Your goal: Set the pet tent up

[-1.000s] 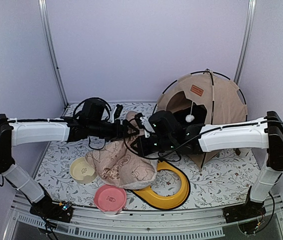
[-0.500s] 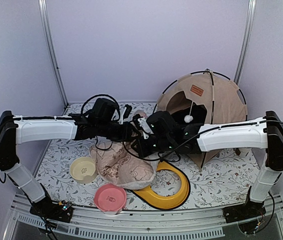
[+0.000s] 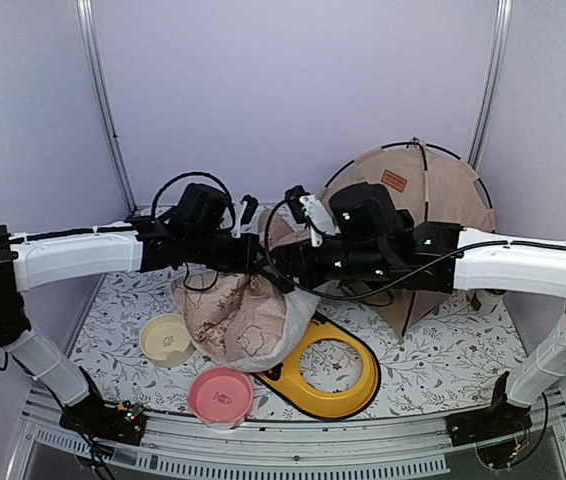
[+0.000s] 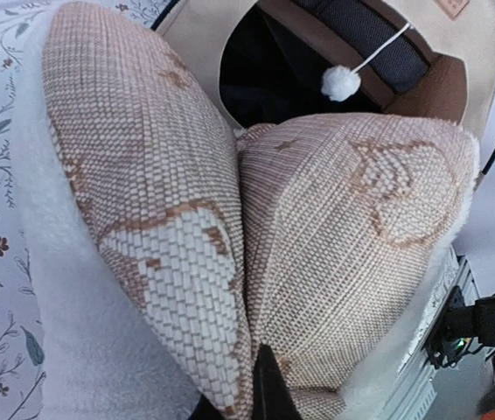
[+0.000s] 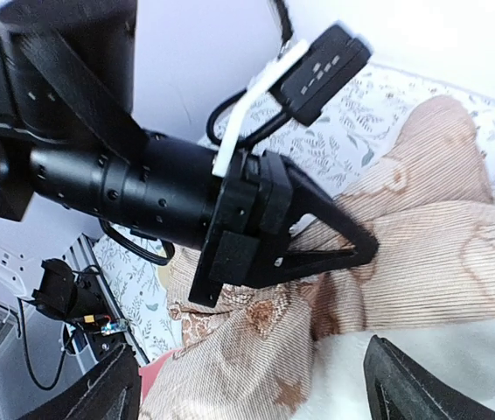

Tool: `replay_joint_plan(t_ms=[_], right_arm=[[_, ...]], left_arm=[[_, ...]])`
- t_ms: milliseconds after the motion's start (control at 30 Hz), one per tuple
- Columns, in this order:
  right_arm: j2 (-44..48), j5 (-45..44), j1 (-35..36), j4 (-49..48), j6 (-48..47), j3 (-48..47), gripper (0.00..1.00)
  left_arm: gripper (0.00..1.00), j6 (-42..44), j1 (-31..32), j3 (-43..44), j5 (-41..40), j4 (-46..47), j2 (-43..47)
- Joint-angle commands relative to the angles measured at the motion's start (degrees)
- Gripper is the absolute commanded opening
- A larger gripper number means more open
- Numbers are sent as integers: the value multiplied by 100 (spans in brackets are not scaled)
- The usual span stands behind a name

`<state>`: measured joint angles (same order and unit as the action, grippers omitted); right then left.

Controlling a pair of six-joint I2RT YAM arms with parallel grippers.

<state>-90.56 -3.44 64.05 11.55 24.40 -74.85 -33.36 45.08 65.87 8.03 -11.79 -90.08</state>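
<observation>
Above the flower-printed tabletop [image 3: 443, 360], between pale lilac walls, we are seeing the left pincer [image 5: 357, 252] pinching tight on a fold of the tan pillow [image 3: 238, 325], which is hanging from it. The right pincer [image 5: 261, 389] is gaping wide just beside it, gripping nothing. The pet tent [image 3: 443, 200] is standing upright behind, far right, its white pom-pom [image 4: 339, 82] dangling in the doorway.
</observation>
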Motion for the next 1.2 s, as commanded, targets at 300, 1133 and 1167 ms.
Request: replay_joint_plan(t_ms=[300,1133,1167], right_arm=[[2467,-1718,-1579,1568,217,93,98],[1028,227,-4506,1736,-493,-837,74],[923,290,-4506,1777,-510,-953,71]], left_arm=[[0,576,-224,339,-345,-252,807],[0,1201,-247,250,335,-654,1604],[0,1299,-238,237,464,-669,1626]])
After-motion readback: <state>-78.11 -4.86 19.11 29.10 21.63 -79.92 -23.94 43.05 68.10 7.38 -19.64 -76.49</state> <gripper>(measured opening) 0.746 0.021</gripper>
